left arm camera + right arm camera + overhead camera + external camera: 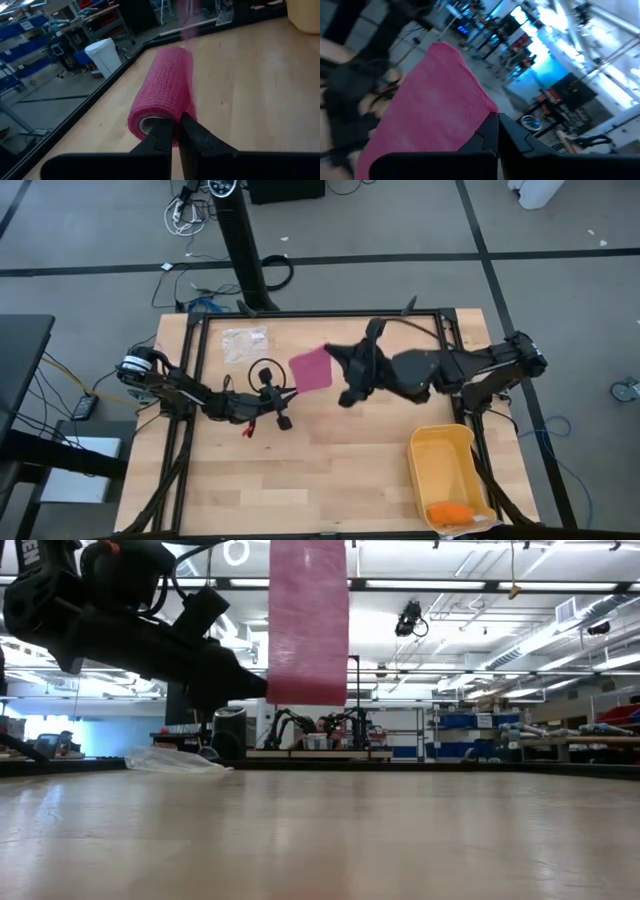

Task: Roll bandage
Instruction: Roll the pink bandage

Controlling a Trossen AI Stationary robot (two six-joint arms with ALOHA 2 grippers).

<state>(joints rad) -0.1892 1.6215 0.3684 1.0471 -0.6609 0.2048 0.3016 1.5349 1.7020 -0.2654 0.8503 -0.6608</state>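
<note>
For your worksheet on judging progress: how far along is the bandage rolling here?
Partly done. A pink roll of the bandage is already wound, and the left end effector is shut on its core near the table. In hand: the right end effector is shut on the loose end, holding that strip up in the air. Left: winding the hanging strip onto the roll.

The bandage [308, 620] runs off the top edge of the low view, so its upper end is unseen there. In the left wrist view its far strip [186, 22] dissolves into blur (only the roll near the fingers [161, 136] is sharp). The right gripper [347, 396] is too dark from above to separate its fingers. The right wrist view's background is smeared, with the left arm [350, 95] indistinct.
</note>
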